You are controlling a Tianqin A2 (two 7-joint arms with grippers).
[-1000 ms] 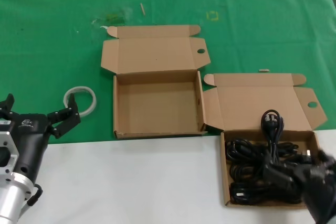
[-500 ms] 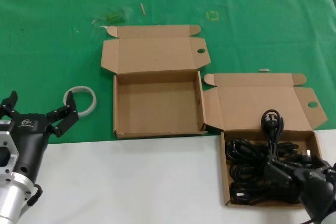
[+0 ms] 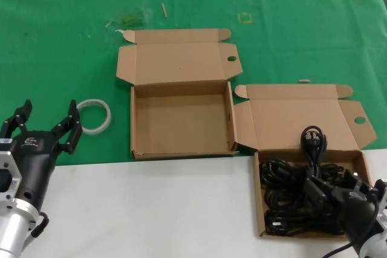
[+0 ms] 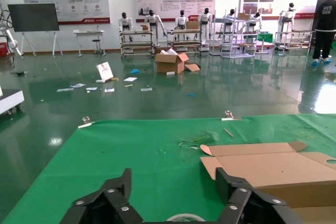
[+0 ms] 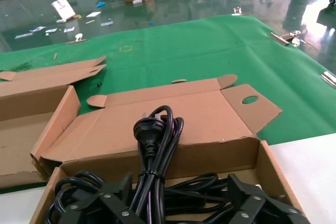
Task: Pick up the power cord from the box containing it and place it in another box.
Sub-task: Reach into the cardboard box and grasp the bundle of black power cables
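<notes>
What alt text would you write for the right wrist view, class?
The open right tool hangs over a cardboard box of black cords, where one bundled power cord leans against the lid, plug up. An empty box sits beside it on green cloth.

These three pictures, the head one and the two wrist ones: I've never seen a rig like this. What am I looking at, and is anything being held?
A two-armed robot works at a table. The head view looks down from its head; each wrist view comes from a camera on one arm.

On the table lie two open cardboard boxes. The box with wing flaps holds a heap of black cords, with one bundled power cord leaning up over its back wall. The other box is empty. A white ring lies to its left.

The right gripper sits low over the cords, fingers open, holding nothing. The left gripper waits open near the ring.
</notes>
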